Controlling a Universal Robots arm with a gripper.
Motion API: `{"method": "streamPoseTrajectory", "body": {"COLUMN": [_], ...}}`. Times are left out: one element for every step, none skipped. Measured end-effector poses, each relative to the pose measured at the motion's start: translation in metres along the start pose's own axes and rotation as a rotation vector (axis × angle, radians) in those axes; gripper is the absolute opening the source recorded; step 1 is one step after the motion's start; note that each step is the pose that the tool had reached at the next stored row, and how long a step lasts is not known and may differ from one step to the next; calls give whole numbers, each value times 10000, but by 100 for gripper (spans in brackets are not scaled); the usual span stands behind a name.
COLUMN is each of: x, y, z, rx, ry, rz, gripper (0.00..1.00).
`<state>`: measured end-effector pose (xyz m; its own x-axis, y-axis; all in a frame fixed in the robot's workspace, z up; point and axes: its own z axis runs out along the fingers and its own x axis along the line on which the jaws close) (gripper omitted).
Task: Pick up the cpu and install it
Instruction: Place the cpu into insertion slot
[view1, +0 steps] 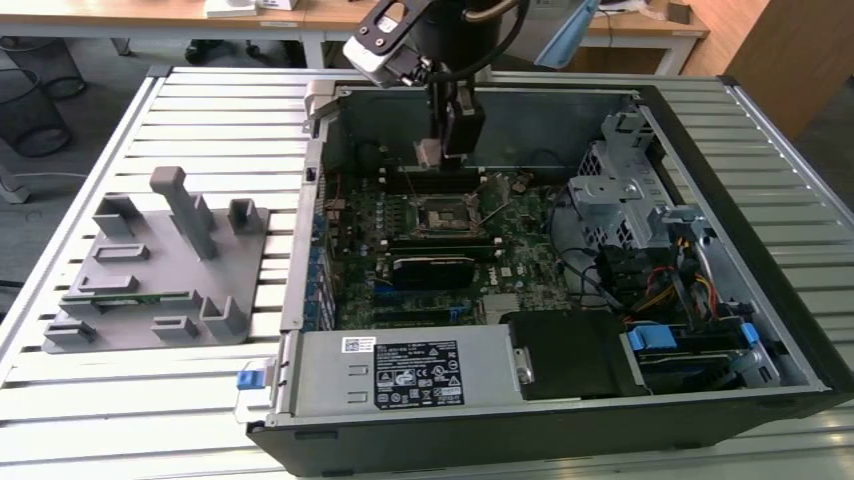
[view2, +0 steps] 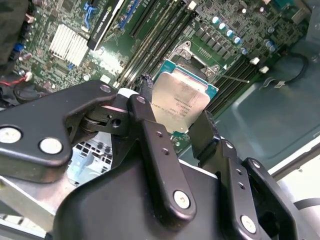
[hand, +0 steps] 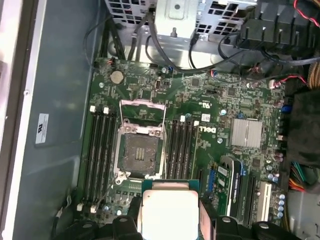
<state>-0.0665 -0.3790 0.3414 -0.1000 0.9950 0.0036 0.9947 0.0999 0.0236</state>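
1. At the exterior view's left, a grey fixture (view1: 160, 270) sits on the slatted counter (view1: 134, 420).
2. Upper centre: the gripper (view1: 445, 150) clamps the cpu (view1: 430, 153) by opposite edges, clear of the open socket (view1: 441, 213).
3. It looks light, stiff, fragile underneath and probably slick, so the edges are the safe hold.

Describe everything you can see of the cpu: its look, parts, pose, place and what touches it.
The cpu is a small flat square chip: a silver-grey metal lid with faint print, set on a thin greenish base that shows as a rim. Black jaws pinch it by two opposite edges, with its lid facing both wrist views. It hangs above the motherboard, not yet in the open, empty socket, touching nothing else.
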Motion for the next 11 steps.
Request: {"method": "streamPoseTrajectory", "body": {"x": [0,0,0,0,2,9,20,32,49,63,77], "y": [0,0,0,1,2,3,4,5,8,12,16], "z": [6,12,19,27,36,43,50,56,60,65,74], "rx": [-1,-1,-1,-1,-1,0,-1,-3,-2,-3,-3], "ry": [-2,-6,-9,-12,-16,-18,-17,-15,-16,-16,-16], "rz": [132,260,388,514,593,634,657,665,666,665,665], "gripper": [54,54,54,54,54,54,54,54,54,54,54]}}
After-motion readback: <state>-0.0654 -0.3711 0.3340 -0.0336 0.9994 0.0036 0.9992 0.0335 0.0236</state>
